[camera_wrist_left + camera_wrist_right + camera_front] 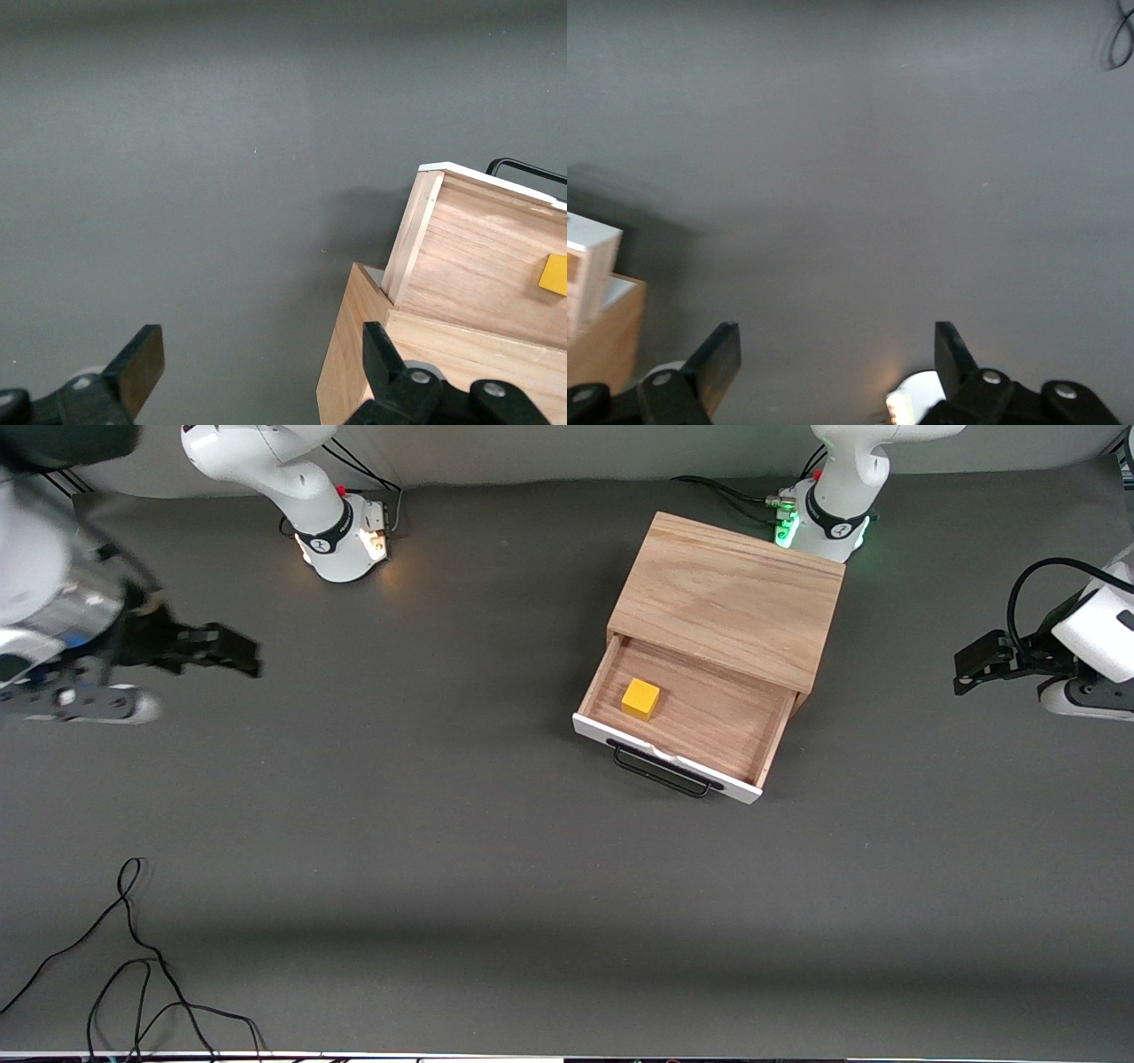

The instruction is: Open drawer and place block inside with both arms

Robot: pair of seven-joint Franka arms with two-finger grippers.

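The drawer (709,722) stands pulled out of the light oak cabinet (726,598), its white front and black handle (660,772) toward the front camera. The yellow block (640,698) lies inside it, on the wood floor near the corner toward the right arm's end. The left wrist view shows the same block (555,274) and the drawer's side wall (478,257). My left gripper (970,669) hangs open and empty over the table at the left arm's end. My right gripper (232,654) hangs open and empty over the table at the right arm's end. Both left fingers (142,359) and right fingers (719,354) frame bare table.
A loose black cable (133,957) lies on the grey table near the front camera at the right arm's end. The right arm's base (341,531) and the left arm's base (819,522) stand at the table's edge farthest from the camera, the latter close beside the cabinet.
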